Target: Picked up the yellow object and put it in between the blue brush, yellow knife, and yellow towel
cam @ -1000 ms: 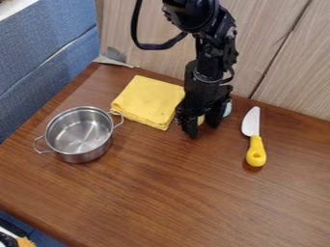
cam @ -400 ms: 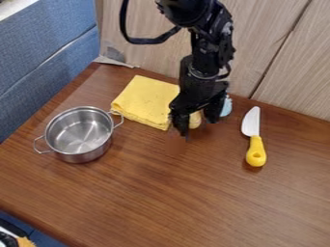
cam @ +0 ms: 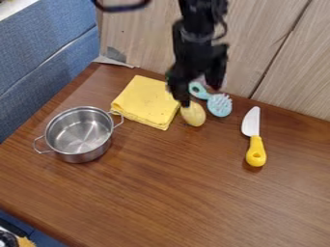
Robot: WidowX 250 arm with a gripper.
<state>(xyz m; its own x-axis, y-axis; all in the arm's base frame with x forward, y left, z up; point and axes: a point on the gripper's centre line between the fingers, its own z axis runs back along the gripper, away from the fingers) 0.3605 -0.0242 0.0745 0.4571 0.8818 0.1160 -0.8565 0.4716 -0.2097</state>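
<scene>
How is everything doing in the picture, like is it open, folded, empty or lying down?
Gripper: open, holding nothing.
Yellow thing: lying loose, between the towel and the brush.
Towel: folded, lying flat.
Brush: lying down, bristles up.
Knife: lying flat, not in a hand or gripper.
Pot: upright, no lid, empty.

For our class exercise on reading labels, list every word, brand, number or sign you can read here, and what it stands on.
None: no readable text shows on the towel, the pot, the knife, the brush or the yellow object.
</scene>
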